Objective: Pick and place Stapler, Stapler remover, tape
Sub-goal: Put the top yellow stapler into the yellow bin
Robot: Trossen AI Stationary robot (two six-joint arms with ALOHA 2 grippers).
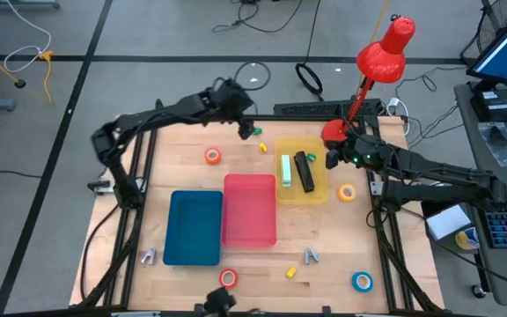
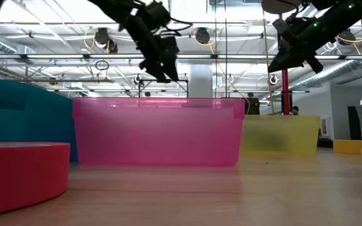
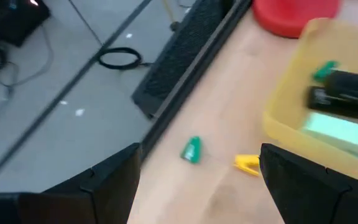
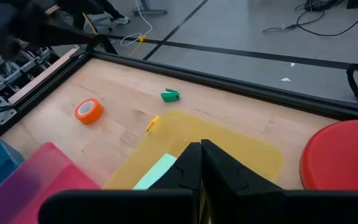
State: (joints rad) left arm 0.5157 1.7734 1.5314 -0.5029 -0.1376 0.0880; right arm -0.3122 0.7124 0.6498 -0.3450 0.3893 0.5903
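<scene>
My left gripper [image 1: 247, 130] hangs open above the table's far edge. Below it lie a green stapler remover [image 3: 192, 150] and a yellow one [image 3: 246, 163], flat on the wood between its fingers' line of sight. A black stapler [image 1: 304, 170] and a pale green stapler [image 1: 286, 170] lie in the yellow bin [image 1: 320, 192]. My right gripper [image 1: 333, 158] is shut and empty above that bin's far right corner. An orange tape roll [image 1: 212, 156] lies flat left of the bin. A yellow one [image 1: 348, 192], a blue one [image 1: 362, 281] and a red one [image 1: 228, 278] lie elsewhere.
A pink bin [image 1: 250, 209] and a blue bin [image 1: 194, 227] stand side by side mid-table. A red desk lamp has its base [image 1: 334, 130] on the far right corner, close to my right gripper. More small removers [image 1: 312, 256] [image 1: 291, 272] [image 1: 149, 255] lie near the front.
</scene>
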